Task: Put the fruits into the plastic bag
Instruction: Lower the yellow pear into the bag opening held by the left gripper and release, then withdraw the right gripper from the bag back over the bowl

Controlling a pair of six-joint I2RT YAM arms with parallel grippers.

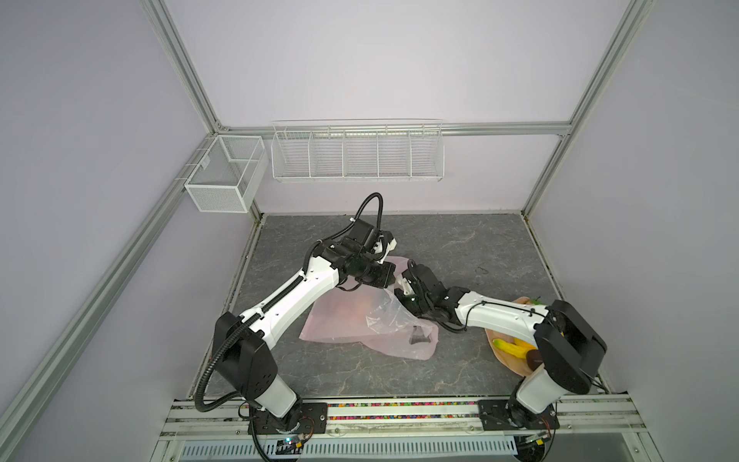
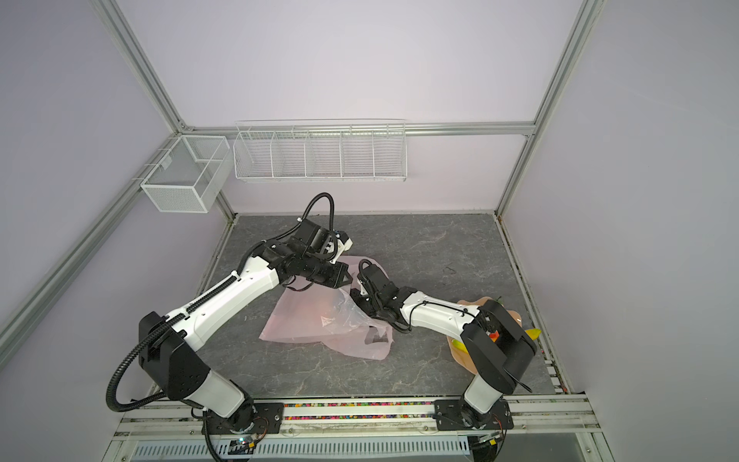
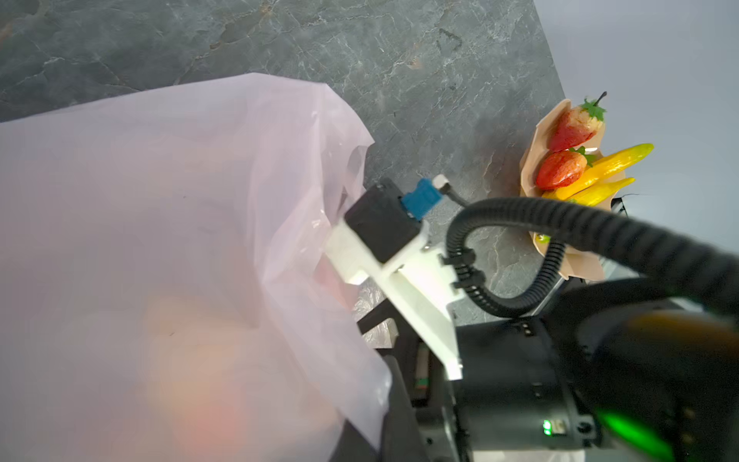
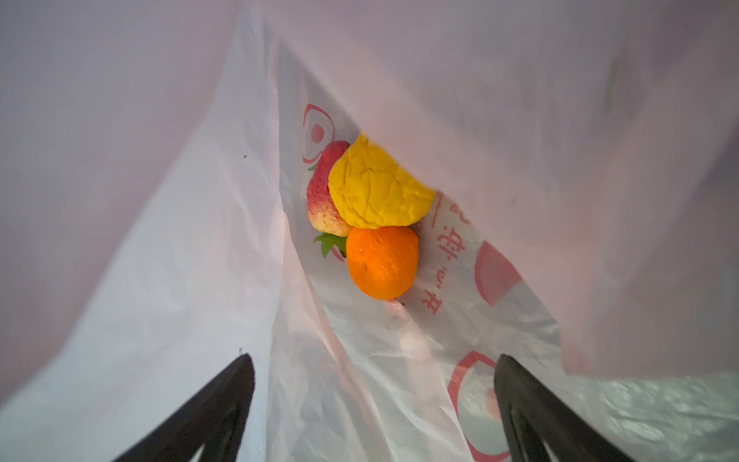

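The pale-pink plastic bag (image 1: 344, 324) (image 2: 304, 328) lies mid-table. My left gripper (image 1: 390, 278) (image 3: 380, 432) is shut on its upper edge and holds the mouth up. My right gripper (image 4: 374, 360) is inside the mouth, open, with nothing between its black fingers. Ahead of it in the bag (image 4: 160, 240) lie an orange (image 4: 382, 262), a yellow fruit (image 4: 376, 188) and a red strawberry-like fruit (image 4: 322, 192). In both top views the film hides the right gripper's fingers. Yellow bananas (image 1: 512, 346) (image 3: 608, 164), a dark fruit (image 1: 534, 358) and two red fruits (image 3: 560, 170) lie on the plate.
The peach wavy-edged plate (image 1: 508, 362) (image 3: 532, 160) sits at the table's right edge, partly under the right arm. One white wire basket hangs on the back wall, another on the left wall. The enclosure's metal frame borders the dark marbled tabletop (image 1: 460, 248).
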